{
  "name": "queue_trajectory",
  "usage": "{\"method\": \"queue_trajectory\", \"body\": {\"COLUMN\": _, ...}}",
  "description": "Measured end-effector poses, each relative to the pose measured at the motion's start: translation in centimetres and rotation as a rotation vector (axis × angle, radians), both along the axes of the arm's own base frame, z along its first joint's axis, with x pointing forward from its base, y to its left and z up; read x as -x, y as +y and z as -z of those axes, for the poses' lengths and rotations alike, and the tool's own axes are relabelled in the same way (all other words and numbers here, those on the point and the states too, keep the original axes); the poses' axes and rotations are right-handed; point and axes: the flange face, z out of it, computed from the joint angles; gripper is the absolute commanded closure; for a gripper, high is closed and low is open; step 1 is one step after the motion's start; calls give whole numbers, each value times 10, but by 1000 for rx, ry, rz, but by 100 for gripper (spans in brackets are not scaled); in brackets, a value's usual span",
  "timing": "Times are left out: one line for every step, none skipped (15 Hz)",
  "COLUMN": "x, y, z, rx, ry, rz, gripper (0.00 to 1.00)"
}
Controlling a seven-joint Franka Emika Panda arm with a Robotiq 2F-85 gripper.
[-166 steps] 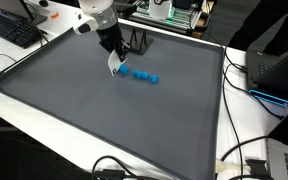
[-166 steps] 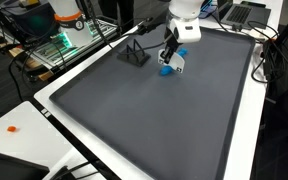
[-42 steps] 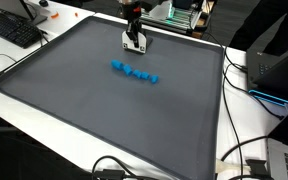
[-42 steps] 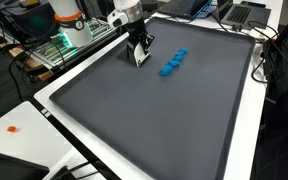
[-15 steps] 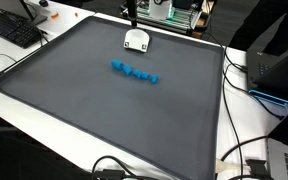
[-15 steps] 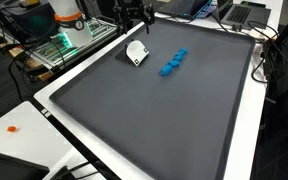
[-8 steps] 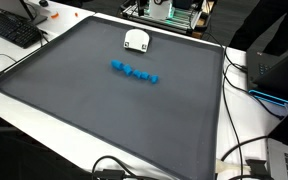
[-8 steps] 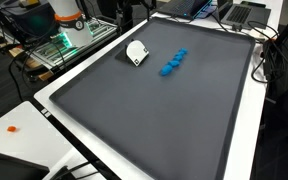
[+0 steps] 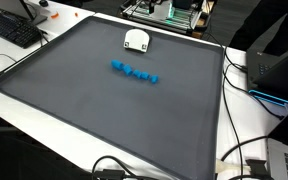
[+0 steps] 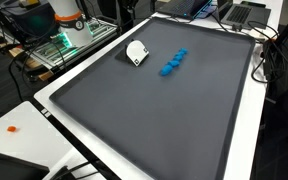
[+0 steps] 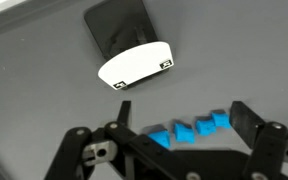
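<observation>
My gripper (image 11: 184, 118) appears only in the wrist view, open, with nothing between its fingers, high above the dark mat (image 9: 104, 110). Far below it lies a short row of small blue blocks (image 11: 189, 128), also seen near the mat's middle in both exterior views (image 9: 135, 73) (image 10: 173, 62). A white curved piece (image 11: 134, 62) leans on a black stand (image 11: 119, 25) beyond the blocks. It sits near the mat's far edge in both exterior views (image 9: 136, 40) (image 10: 136, 53). The arm is out of both exterior views.
A white border frames the mat. A keyboard (image 9: 12, 28) lies off one corner, an electronics rack (image 9: 169, 12) (image 10: 69, 40) stands past the far edge, and cables (image 9: 239, 165) trail along the side. A small orange item (image 10: 12, 128) lies on the white tabletop.
The arm's tip, still above the white piece a second ago, has risen out of both exterior views. The white piece, earlier held in the gripper, now leans on the black stand; the blue blocks have not moved.
</observation>
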Motion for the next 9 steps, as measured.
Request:
{"method": "queue_trajectory", "body": {"x": 0, "y": 4, "z": -1, "rx": 1, "ry": -8, "rz": -49, "gripper": 0}}
{"method": "queue_trajectory", "body": {"x": -1, "y": 8, "z": -3, "rx": 1, "ry": -18, "rz": -93, "gripper": 0}}
{"method": "queue_trajectory", "body": {"x": -2, "y": 12, "z": -4, "rx": 1, "ry": -29, "rz": -134, "gripper": 0}}
{"method": "queue_trajectory", "body": {"x": -2, "y": 15, "z": -5, "rx": 0, "ry": -40, "rz": -170, "gripper": 0}}
{"method": "queue_trajectory", "body": {"x": -3, "y": 18, "z": -7, "rx": -3, "ry": -53, "rz": -203, "gripper": 0}}
{"method": "queue_trajectory", "body": {"x": -4, "y": 21, "z": -8, "rx": -5, "ry": -65, "rz": -232, "gripper": 0}}
{"method": "queue_trajectory", "body": {"x": -4, "y": 23, "z": -8, "rx": -7, "ry": -75, "rz": -258, "gripper": 0}}
{"method": "queue_trajectory", "body": {"x": -5, "y": 25, "z": -9, "rx": -8, "ry": -84, "rz": -283, "gripper": 0}}
{"method": "queue_trajectory", "body": {"x": -5, "y": 27, "z": -10, "rx": -10, "ry": -95, "rz": -306, "gripper": 0}}
